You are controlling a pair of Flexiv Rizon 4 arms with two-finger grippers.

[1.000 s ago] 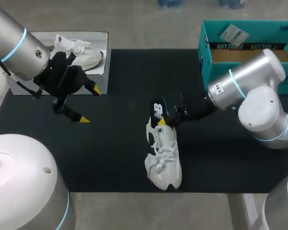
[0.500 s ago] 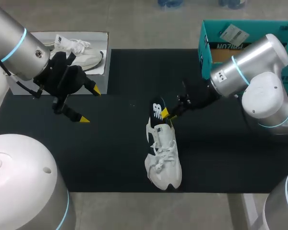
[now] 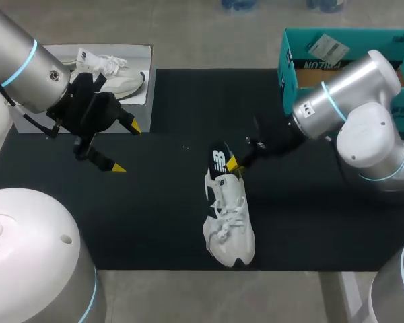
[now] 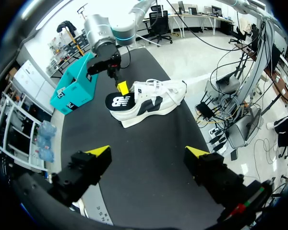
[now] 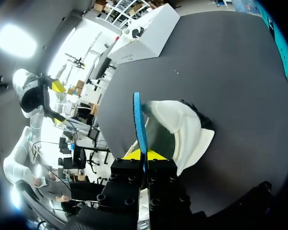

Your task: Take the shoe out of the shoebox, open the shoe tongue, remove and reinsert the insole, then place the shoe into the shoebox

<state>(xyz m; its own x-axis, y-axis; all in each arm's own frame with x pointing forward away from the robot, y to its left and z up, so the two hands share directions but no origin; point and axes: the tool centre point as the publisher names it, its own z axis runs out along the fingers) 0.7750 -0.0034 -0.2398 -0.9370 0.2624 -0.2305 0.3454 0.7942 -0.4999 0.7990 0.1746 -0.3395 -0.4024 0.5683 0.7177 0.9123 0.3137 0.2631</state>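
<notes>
A white shoe [image 3: 229, 219] lies on the black mat, its black heel [image 3: 219, 160] toward the back. My right gripper [image 3: 234, 163] is at the heel opening, shut on the thin blue insole [image 5: 140, 125], which stands on edge between its yellow tips [image 5: 143, 154] above the shoe's opening [image 5: 180, 132]. The teal shoebox [image 3: 287, 77] stands at the back right. My left gripper [image 3: 124, 147] hangs open over the mat's left side, holding nothing. From the left wrist view the shoe [image 4: 153, 98] lies well ahead of that gripper [image 4: 149, 152], with my right gripper [image 4: 121, 87] at its heel.
A white tray [image 3: 143, 50] at the back left holds a second white shoe [image 3: 114, 70], partly behind my left arm. The teal shoebox [image 4: 77, 91] stands open, with a paper tag [image 3: 328, 48] inside. Bare black mat lies between the two grippers.
My right gripper has closed its fingers on the insole at the heel and its wrist has shifted a little back and right. The left arm and the shoe have stayed put.
</notes>
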